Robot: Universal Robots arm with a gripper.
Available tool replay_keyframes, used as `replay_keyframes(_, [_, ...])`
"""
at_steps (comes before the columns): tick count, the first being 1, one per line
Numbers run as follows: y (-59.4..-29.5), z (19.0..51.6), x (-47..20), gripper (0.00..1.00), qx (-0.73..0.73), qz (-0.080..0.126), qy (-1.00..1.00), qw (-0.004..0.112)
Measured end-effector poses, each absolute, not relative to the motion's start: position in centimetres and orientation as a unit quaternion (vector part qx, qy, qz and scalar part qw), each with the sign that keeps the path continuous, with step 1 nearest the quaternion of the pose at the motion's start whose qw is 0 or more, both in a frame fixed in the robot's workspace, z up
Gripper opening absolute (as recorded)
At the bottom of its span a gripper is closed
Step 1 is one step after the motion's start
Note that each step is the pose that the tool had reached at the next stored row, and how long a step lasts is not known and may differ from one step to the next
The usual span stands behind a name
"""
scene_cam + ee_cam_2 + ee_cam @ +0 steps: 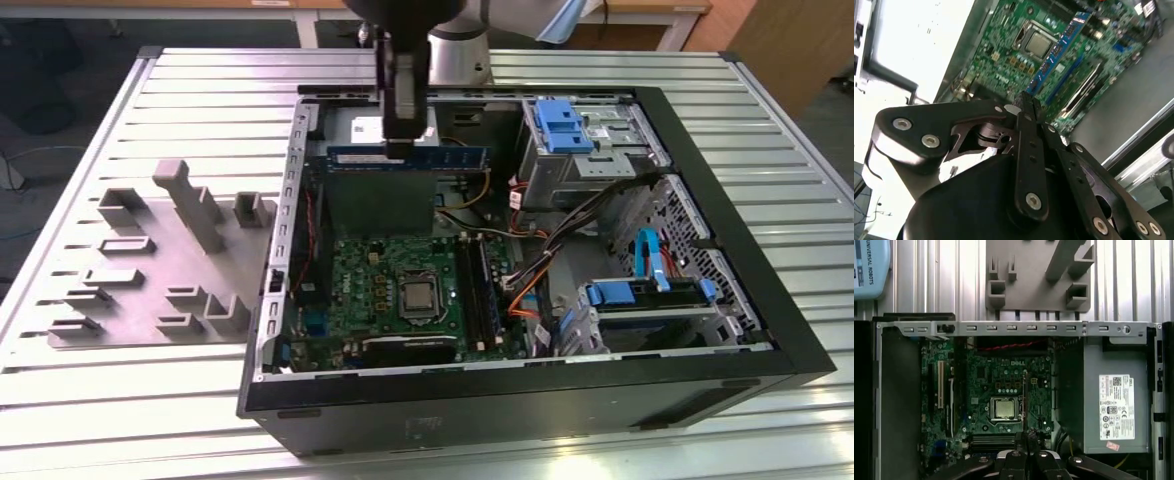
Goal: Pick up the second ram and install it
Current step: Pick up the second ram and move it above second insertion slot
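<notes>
Exterior view: gripper (400, 148) hangs over the open case (534, 395), jaws pinched shut on the ram (454, 158). The stick rides level above the board (380, 265), near the case's far wall.
Slots: black slots (474, 285) lie just beside the CPU (418, 296), toward the exterior view's right and well apart from the ram.
Tray: grey tray (147, 290) sits on the table (134, 410) outside the case, at the exterior view's left.
Second wrist view: fingers (1026, 150) clamp flat on the ram, and the blue stick juts out over the board with its chips showing.
First wrist view: ram appears edge-on, a thin dark line running from the gripper past the CPU's side.
Handling: by these frames, a clean seat calls for the stick's long edge matched to a free slot. It appears to lie crosswise to them now. It should be held level so that both ends go down together, with the push straight and the grip firm.
Hidden: the gripper covers part of the ram in both wrist views. The stick's notch, the slot latches and whether any slot is already filled cannot be made out. The arm is cut off at the exterior view's top edge.
</notes>
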State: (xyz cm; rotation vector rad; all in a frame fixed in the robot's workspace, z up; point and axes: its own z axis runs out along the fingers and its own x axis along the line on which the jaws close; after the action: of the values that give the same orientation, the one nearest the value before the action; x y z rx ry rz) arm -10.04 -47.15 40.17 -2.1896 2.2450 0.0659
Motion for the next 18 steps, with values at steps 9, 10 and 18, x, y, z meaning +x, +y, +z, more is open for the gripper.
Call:
replay_keyframes(9, [-47.1,40.2,-9.0,0.13,-0.698,0.021,0.716,0.002])
replay_keyframes(10, [-47.1,40.1,-9.0,0.13,-0.698,0.021,0.716,0.003])
replay_keyframes(18, [-47.2,39.4,-8.1,0.13,-0.698,0.021,0.716,0.002])
